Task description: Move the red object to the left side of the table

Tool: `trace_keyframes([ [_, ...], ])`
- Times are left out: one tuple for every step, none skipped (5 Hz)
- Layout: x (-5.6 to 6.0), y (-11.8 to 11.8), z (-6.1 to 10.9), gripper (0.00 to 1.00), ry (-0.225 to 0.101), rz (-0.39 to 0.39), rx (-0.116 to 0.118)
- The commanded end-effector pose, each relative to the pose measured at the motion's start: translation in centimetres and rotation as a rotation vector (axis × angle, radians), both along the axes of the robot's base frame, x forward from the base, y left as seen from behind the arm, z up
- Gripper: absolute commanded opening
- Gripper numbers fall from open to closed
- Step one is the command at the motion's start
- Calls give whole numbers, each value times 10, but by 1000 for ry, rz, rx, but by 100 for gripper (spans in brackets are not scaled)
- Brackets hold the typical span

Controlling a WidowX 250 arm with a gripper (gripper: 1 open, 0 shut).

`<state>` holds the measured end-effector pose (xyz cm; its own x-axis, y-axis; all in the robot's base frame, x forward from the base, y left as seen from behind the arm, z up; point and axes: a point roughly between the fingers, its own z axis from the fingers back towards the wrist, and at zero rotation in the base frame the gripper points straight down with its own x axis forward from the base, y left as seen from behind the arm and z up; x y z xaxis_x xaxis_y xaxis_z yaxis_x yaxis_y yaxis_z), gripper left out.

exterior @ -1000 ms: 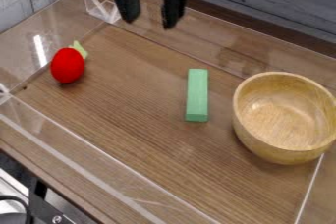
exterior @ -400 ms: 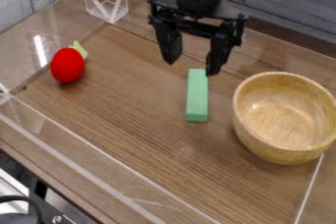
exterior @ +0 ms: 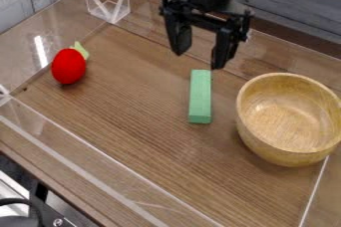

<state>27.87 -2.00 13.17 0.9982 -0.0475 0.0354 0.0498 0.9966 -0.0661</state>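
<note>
- Brown wood-grain counter (exterior: 120, 141) w/ low clear acrylic walls, seen from above at an angle.
- Black robot claw (exterior: 204, 50) hangs pointing down over the counter's far middle, two fingers spread wide apart, nothing btwn them.
- Vs. approx. a second ago: the claw was at the top edge, further left; it has since shifted right and lower in the picture, now just beyond the far end of the green block (exterior: 200, 97).
- Vs. the frame just before: claw barely changed.
- Red object (exterior: 68, 65), small round toy fruit w/ pale green stem, rests on the left part of the counter near the left wall, well apart from the claw; same spot as before.
- Green block lies lengthwise at centre, unmoved.
- Round wooden bowl (exterior: 288, 117) sits at right, empty, unmoved.
</note>
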Motion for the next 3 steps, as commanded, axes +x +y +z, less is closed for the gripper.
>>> trace_keyframes([
  [-3, 3, 11, 100, -45, -7, 5],
  [-3, 5, 5, 100, -53, -71, -9],
  [-1, 9, 1, 100, -69, -124, -25],
])
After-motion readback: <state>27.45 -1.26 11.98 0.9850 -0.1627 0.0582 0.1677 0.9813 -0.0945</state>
